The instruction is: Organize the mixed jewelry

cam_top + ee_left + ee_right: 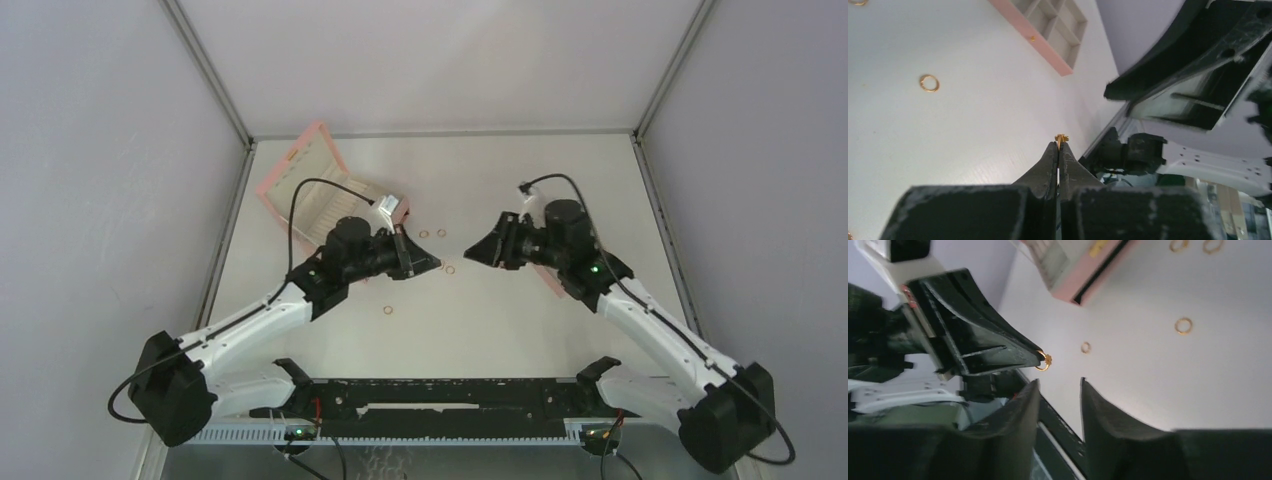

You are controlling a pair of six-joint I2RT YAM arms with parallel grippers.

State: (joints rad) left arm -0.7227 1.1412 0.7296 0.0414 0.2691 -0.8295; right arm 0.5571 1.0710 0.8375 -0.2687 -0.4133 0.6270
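The mixed jewelry is small orange-copper rings. My left gripper (436,264) (1058,144) hangs above the table's middle, shut on one ring (1061,136) (1046,360) that pokes out past its tips. My right gripper (470,252) (1058,382) faces it a short way off, open, with nothing between its fingers. Loose rings lie on the table: two side by side (424,234) (441,232), one under the gripper tips (450,269) and one nearer the bases (388,311). The left wrist view shows one whole loose ring (929,83) and parts of two more.
A pink box (310,190) (1083,265) lies open at the back left behind my left arm. A pink-edged compartmented tray (1048,27) (548,278) lies partly under my right arm. Grey walls close in the table on three sides.
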